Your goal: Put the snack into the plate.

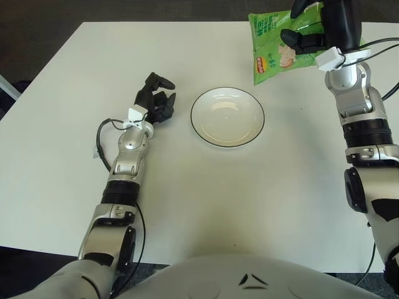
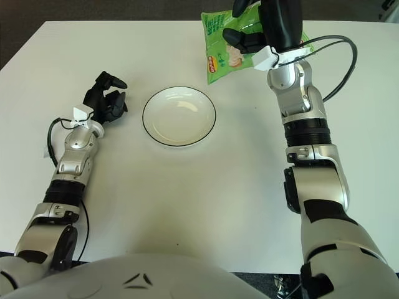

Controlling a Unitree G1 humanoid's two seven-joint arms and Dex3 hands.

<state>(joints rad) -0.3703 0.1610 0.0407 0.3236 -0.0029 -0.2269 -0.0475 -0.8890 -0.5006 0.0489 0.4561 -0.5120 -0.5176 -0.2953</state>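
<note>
The right hand (image 1: 315,28) stands at the upper right of the frame, its dark fingers (image 1: 298,41) closed on the snack (image 1: 274,47), a green bag. The bag hangs with its long axis slanting from upper right to lower left, its lower corner pointing toward the frame's centre; whether that corner touches the worktop (image 1: 206,205) cannot be told. The plate (image 1: 227,116), white with a dark rim, sits on the worktop at centre frame and holds nothing. It lies down and to the left of the held bag, near but apart from it. The coming move, in the inspector's judgement, turns on this offset: the right hand must carry the bag down-frame and leftward until it is over the plate before letting go. The right hand is the nearer to the snack, being already on it. The left hand (image 1: 156,99) shows just left of the plate, fingers curled and holding nothing, and seems idle.
</note>
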